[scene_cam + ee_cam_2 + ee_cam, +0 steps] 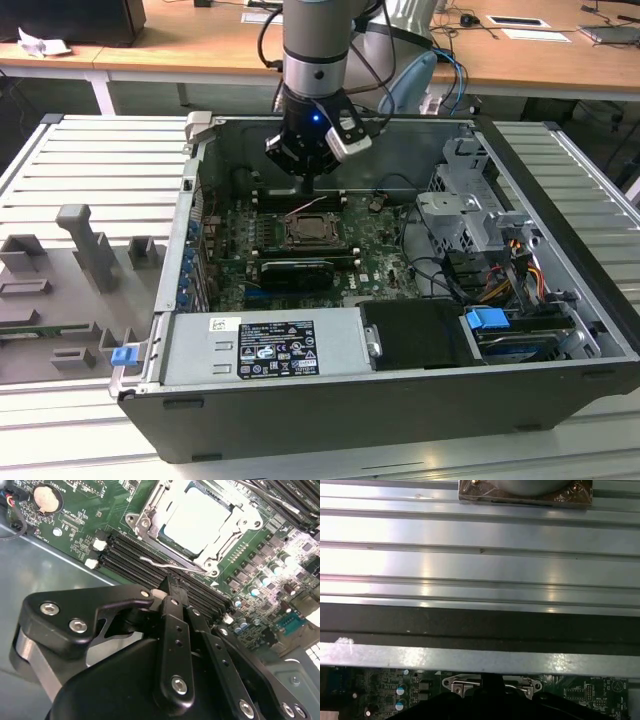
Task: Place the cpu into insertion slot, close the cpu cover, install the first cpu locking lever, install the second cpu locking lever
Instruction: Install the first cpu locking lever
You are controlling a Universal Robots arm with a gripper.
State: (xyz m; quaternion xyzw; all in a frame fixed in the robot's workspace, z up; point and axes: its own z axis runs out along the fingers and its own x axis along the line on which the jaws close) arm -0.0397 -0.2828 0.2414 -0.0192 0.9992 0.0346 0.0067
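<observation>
Second wrist view: the cpu [196, 520], a flat square with a pale silver-grey top, lies in the insertion slot [150, 510] on the green board, with the cpu cover [242, 516], a thin silver frame, folded down around it. The gripper [172, 587] hangs just beside the socket, its black fingers [175, 610] pressed together, holding nothing.

text: none legible | white label [262, 350] on power supply: print too small
</observation>
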